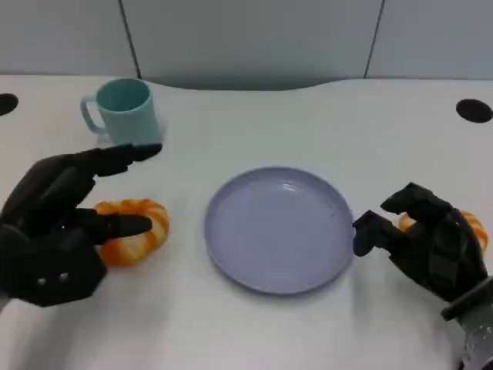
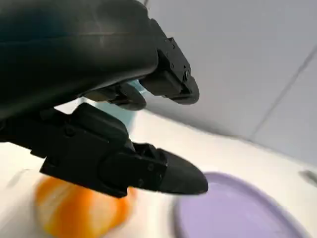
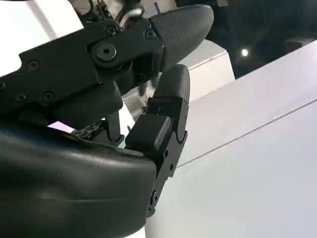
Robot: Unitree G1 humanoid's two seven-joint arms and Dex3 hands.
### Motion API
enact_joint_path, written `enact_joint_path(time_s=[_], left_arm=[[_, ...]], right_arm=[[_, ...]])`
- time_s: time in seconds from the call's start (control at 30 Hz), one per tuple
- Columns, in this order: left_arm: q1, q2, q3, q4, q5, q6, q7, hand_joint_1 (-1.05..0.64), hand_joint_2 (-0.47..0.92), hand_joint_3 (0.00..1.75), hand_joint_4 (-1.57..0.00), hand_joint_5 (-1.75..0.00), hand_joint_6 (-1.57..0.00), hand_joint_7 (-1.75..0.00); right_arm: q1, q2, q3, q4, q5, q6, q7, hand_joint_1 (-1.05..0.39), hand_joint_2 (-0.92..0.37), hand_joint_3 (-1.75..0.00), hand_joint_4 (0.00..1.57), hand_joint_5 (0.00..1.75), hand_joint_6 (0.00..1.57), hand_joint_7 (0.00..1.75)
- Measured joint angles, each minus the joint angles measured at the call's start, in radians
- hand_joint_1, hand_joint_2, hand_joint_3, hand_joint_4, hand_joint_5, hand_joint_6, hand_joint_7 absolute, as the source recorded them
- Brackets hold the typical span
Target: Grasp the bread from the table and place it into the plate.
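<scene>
Between my left hand [image 1: 58, 227] at the lower left of the frame and the plate [image 1: 279, 229] in the centre lies a strip of bare table [image 1: 254, 116], with only the bread [image 1: 132, 230] at its near end. The cup [image 1: 122, 112] stands at the upper left, behind that path. My right hand [image 1: 427, 239] crowds the plate's right rim, a second bread [image 1: 471, 225] just behind it.
</scene>
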Motion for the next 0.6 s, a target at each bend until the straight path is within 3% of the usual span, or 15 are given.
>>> enact_joint_path(time_s=[0.2,0.5,0.57,0.6], left_arm=[[-0.139,0.025,-0.158,0.272,0.11,0.09,0.157,-1.02,0.92,0.2,-0.17,-0.01,-0.23,0.0],[-0.195,-0.016,-0.264,0.465,0.104,0.209,0.166,-1.04,0.92,0.23,-0.12,0.0,-0.14,0.0],[-0.197,-0.028,-0.281,0.482,0.104,0.246,0.149,-1.01,0.92,0.19,-0.14,-0.01,-0.13,0.0],[-0.201,-0.035,-0.287,0.492,0.102,0.27,0.133,-0.91,0.89,0.11,-0.22,-0.05,-0.15,-0.01]], right_arm=[[0.001,0.003,0.0,-0.003,0.001,-0.004,0.017,-0.6,-0.89,0.0,0.77,1.32,0.91,0.67],[0.035,0.024,0.003,-0.058,0.002,0.006,-0.011,-0.61,-0.88,0.0,0.8,1.32,0.95,0.64],[0.035,0.027,0.002,-0.058,0.002,0.006,-0.006,-0.6,-0.88,0.0,0.8,1.31,0.95,0.63],[0.035,0.027,0.002,-0.058,0.004,0.006,-0.003,-0.58,-0.87,0.0,0.81,1.3,0.97,0.62]])
